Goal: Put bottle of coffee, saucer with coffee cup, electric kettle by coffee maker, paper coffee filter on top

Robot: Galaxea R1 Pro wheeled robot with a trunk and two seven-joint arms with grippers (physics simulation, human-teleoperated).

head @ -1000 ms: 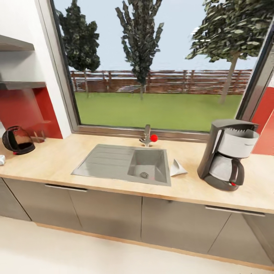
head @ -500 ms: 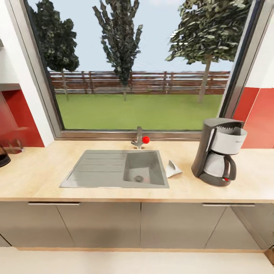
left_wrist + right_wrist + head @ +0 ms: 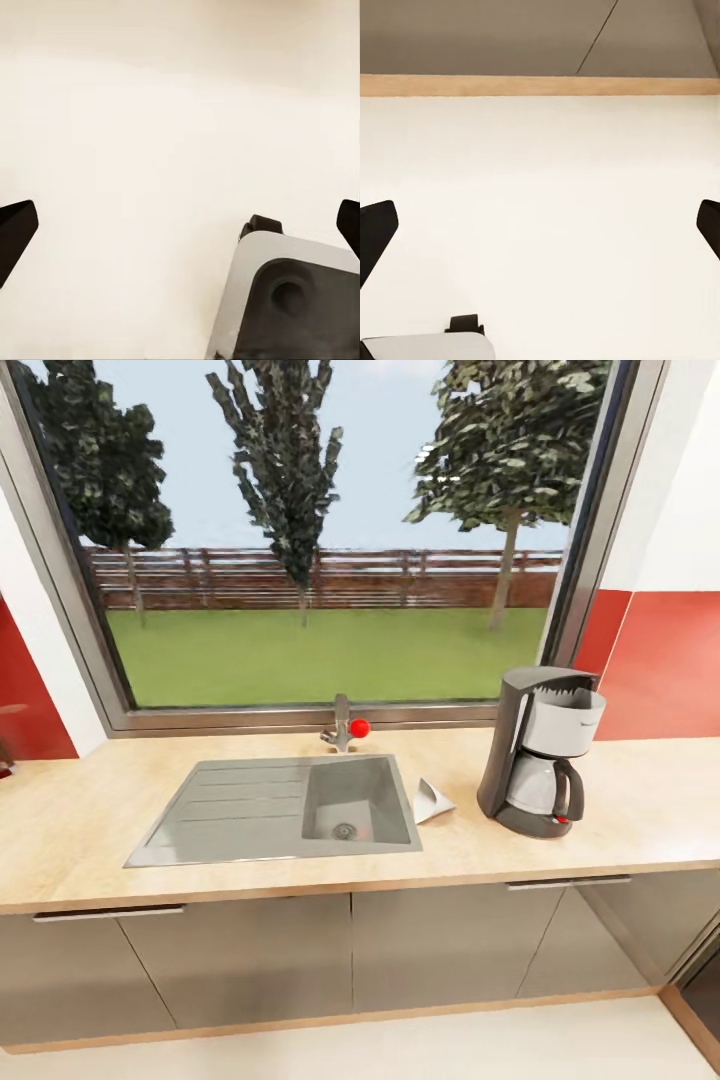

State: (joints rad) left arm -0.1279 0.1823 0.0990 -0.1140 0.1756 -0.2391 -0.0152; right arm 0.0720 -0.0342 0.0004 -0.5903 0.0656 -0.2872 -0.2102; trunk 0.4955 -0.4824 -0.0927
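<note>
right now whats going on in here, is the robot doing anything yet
Nothing is being handled at the moment. The robot faces the countertop, with both grippers open and empty, pointing down at the pale floor: the left gripper and the right gripper. The coffee maker stands on the counter to the right of the sink. The paper coffee filter lies on the counter between the sink and the coffee maker, not yet on top of the machine.

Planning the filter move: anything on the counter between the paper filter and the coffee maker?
Nothing visible. The paper coffee filter lies just right of the sink; bare countertop separates it from the coffee maker.
</note>
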